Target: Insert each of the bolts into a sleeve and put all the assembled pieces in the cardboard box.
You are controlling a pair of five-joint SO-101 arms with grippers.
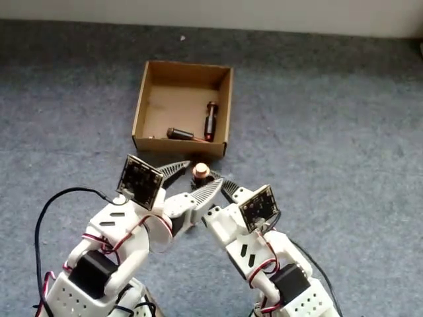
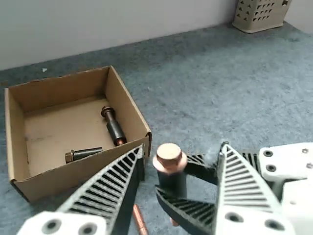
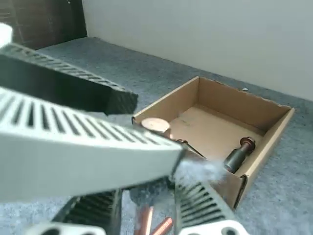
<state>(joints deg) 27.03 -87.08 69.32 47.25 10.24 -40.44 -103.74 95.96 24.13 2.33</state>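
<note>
A dark sleeve (image 2: 172,185) stands upright just in front of the cardboard box (image 1: 140,112), with a copper-headed bolt (image 1: 200,173) (image 2: 168,156) (image 3: 155,125) in its top. My right gripper (image 1: 221,186) is shut on the sleeve; its black fingers (image 2: 188,213) clamp it from the side. My left gripper (image 1: 205,170) (image 2: 182,148) is open, with a finger on either side of the bolt head and touching neither. Two assembled pieces (image 1: 211,120) (image 1: 180,134) lie in the box. A loose copper bolt lies on the carpet under the grippers.
Grey carpet (image 1: 330,132) spreads wide on both sides of the box. A wall runs behind the box. A beige perforated container (image 2: 257,12) stands far off at the back. The two arms crowd together right at the box's near wall (image 2: 78,174).
</note>
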